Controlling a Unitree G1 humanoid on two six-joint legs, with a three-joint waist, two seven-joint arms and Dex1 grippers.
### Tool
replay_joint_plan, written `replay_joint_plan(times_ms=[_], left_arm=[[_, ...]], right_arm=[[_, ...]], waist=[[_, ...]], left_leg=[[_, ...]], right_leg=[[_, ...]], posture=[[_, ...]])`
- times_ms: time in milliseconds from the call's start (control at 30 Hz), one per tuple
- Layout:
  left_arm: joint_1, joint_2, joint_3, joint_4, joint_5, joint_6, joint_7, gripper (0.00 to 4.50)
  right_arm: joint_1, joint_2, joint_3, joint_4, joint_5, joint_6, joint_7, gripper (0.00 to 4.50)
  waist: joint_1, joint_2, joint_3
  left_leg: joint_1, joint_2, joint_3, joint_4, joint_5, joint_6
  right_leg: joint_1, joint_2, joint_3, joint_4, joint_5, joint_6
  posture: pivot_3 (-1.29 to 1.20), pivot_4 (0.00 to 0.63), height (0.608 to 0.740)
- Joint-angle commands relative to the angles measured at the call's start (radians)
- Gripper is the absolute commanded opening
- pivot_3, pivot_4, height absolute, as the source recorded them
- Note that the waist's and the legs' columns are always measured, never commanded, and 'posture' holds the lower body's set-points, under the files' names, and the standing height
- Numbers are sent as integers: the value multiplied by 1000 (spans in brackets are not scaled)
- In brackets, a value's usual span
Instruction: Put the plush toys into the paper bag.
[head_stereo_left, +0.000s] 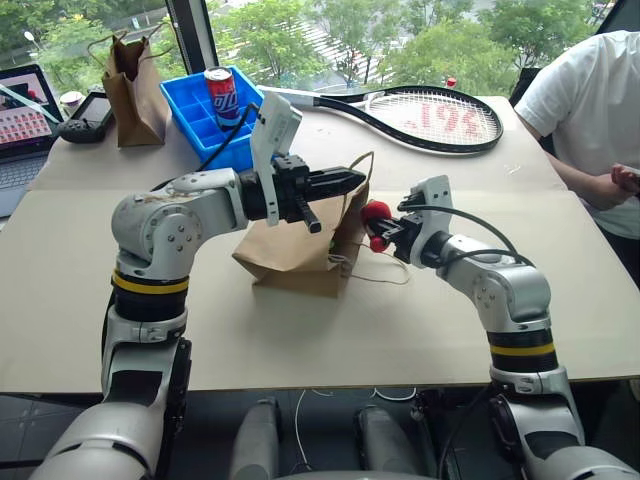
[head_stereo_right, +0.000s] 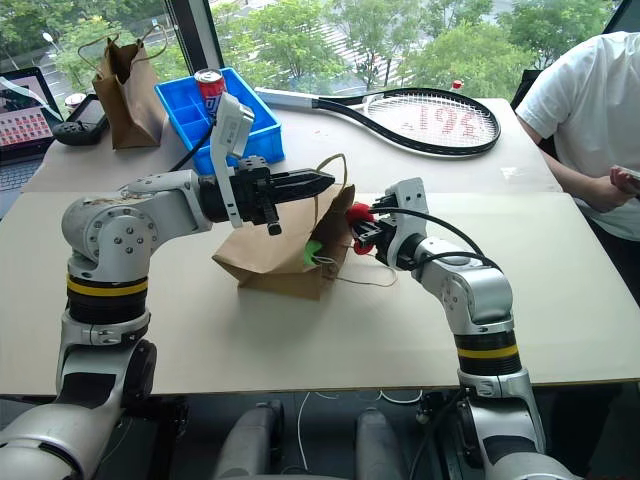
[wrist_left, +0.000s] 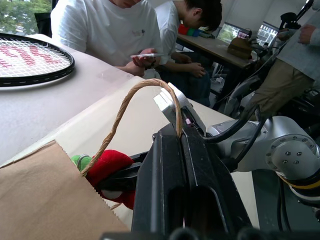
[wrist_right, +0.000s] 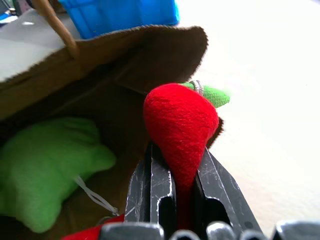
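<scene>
Bringing the red chili toy (wrist_right: 181, 125) to the mouth of the paper bag (head_stereo_left: 290, 250).
Better to push deeper past the rim before letting go — right pincer (head_stereo_left: 385, 230) clamped on the chili, left pincer (head_stereo_right: 318, 183) closed on the bag's handle (wrist_left: 131, 102), lifting the mouth open; green toy (wrist_right: 47, 167) already inside, bag lying on the counter (head_stereo_left: 300, 330).

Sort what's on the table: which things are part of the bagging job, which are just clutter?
In the job:
- wide tan kraft paper bag
- red chili-shaped plush toy
- rounded light-green plush toy

Lying about:
- black tennis racket
- blue plastic tray
- red soda can
- smaller darker brown paper bag
- laptop
</scene>
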Motion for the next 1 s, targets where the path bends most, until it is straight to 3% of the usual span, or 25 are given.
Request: replay_joint_plan(times_ms=[33, 333, 833, 900, 1000], left_arm=[[-27, 3, 14, -36, -15, -1, -3, 0], [-6, -1, 27, -79, -32, 24, 23, 0], [40, 10, 63, -129, -67, 46, 78, 0], [44, 9, 64, -133, -71, 47, 86, 0], [50, 9, 63, -137, -75, 46, 89, 0]], right_arm=[[-15, 56, -12, -50, 79, 63, 22, 14], [-9, 228, 35, 37, 109, -25, 113, 14], [-16, 307, 143, 266, -77, -334, 242, 14], [-8, 301, 147, 269, -96, -363, 253, 933], [6, 275, 175, 265, -137, -399, 277, 1788]], waist=[[0, 0, 0], [2, 0, 0], [1, 0, 0], [1, 0, 0], [1, 0, 0]], left_leg=[[0, 0, 0, 0, 0, 0], [0, 0, 0, 0, 0, 0], [0, 0, 0, 0, 0, -1], [0, 0, 0, 0, 0, -1], [0, 0, 0, 0, 1, -1]], right_leg=[[0, 0, 0, 0, 0, 0], [0, 0, 0, 1, 0, 0], [-1, 0, 0, 1, 0, 0], [0, 0, 0, 1, 0, 0], [0, 0, 0, 1, 0, 0]], posture=[[0, 150, 735], [0, 150, 735], [0, 150, 735], [0, 150, 735], [0, 150, 735]])
